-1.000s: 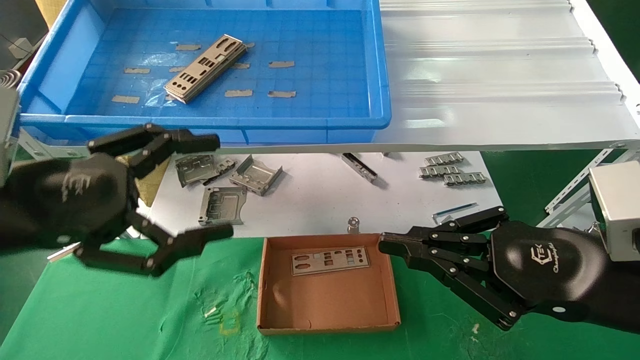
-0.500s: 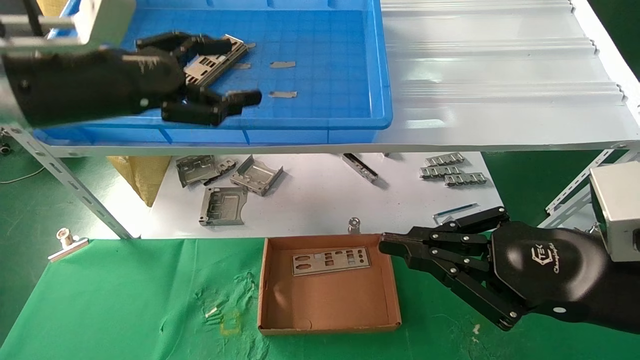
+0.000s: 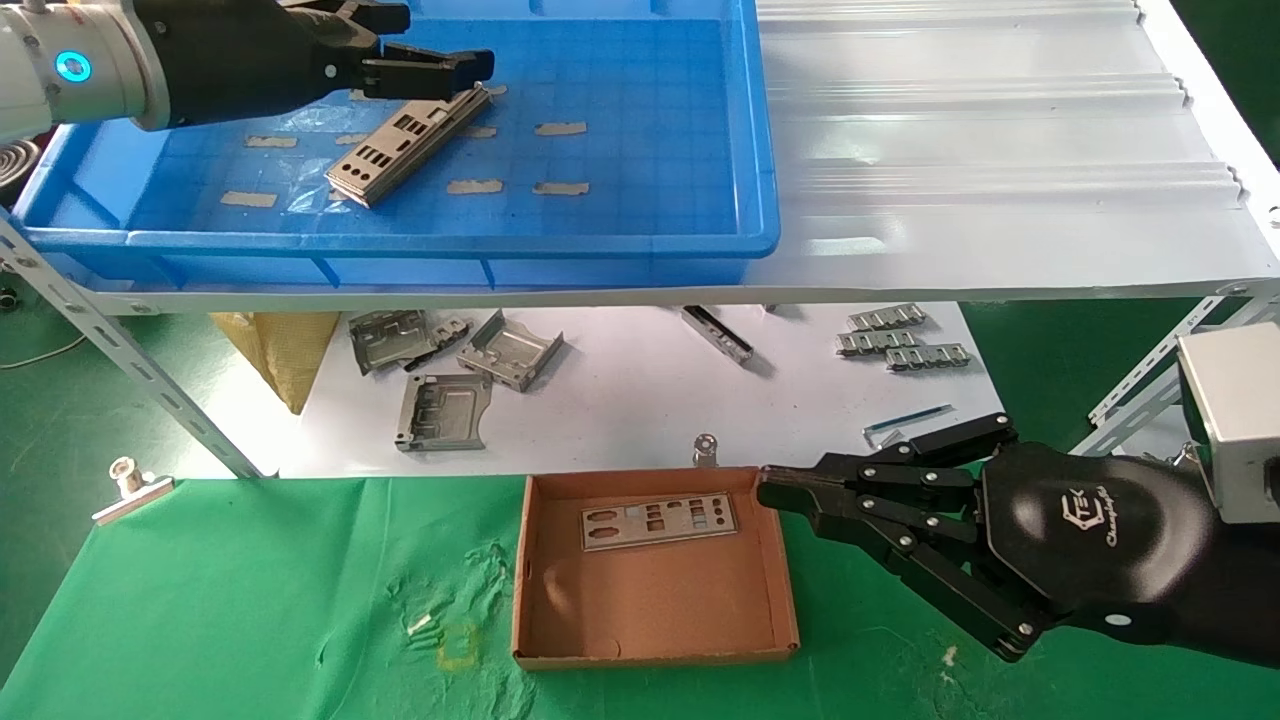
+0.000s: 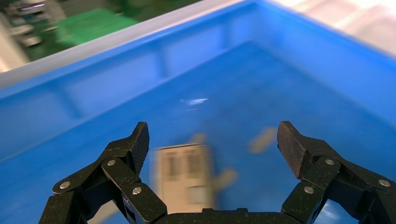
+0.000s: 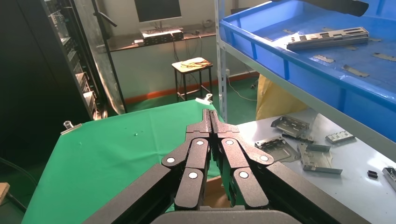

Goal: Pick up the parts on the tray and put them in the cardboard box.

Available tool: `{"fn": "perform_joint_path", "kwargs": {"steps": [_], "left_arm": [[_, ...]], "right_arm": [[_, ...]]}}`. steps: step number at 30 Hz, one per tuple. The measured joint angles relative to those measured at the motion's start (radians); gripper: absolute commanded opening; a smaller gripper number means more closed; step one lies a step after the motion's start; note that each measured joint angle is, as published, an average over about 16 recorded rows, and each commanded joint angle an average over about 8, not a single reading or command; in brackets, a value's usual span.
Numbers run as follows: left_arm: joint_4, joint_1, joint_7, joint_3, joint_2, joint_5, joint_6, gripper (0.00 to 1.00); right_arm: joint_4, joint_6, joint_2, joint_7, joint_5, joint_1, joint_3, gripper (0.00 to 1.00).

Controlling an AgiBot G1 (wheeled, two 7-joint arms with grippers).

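A stack of the parts [image 3: 408, 147], thin silver-grey punched plates, lies slantwise on the floor of the blue tray [image 3: 650, 215]. My left gripper [image 3: 438, 42] hovers open over the stack's far end, touching nothing. In the left wrist view the stack [image 4: 182, 175] shows blurred between and below the wide-apart fingers of that gripper [image 4: 214, 140]. One plate [image 3: 660, 521] lies in the cardboard box [image 3: 650, 600] on the green cloth. My right gripper [image 3: 770, 487] rests shut and empty at the box's right rim; its tips [image 5: 210, 116] are pressed together.
The tray sits on a raised white shelf [image 3: 1000, 150] held by a slanted metal post [image 3: 120, 370]. Below it, bent grey brackets [image 3: 450, 365] and ribbed silver strips [image 3: 900, 340] lie on a white board. A metal clip [image 3: 130, 485] lies on the cloth at the left.
My left gripper has moved from in front of the tray to over it and on to the far end of the stack, staying open. The right arm has not moved.
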Motion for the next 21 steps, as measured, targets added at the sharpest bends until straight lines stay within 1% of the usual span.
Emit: {"fn": "perform_joint_path", "kwargs": {"steps": [5,9,10,17,18,21], "left_arm": [[0.081,-0.025,0.002,0.006,0.029,0.015,-0.067,1.0],[0.116,-0.034,0.006,0.01,0.04,0.023,-0.083,1.0],[0.122,-0.036,0.007,0.011,0.041,0.025,-0.083,1.0],[0.151,-0.044,0.014,0.019,0.047,0.036,-0.066,1.0],[0.153,-0.045,0.015,0.021,0.047,0.038,-0.064,1.0],[0.16,-0.047,0.019,0.024,0.048,0.043,-0.06,0.99]], "right_arm": [[0.0,0.0,0.0,0.0,0.0,0.0,0.0,0.0],[0.0,0.0,0.0,0.0,0.0,0.0,0.0,0.0],[0.0,0.0,0.0,0.0,0.0,0.0,0.0,0.03],[0.0,0.0,0.0,0.0,0.0,0.0,0.0,0.91],[0.0,0.0,0.0,0.0,0.0,0.0,0.0,1.0],[0.0,0.0,0.0,0.0,0.0,0.0,0.0,1.0]]}}
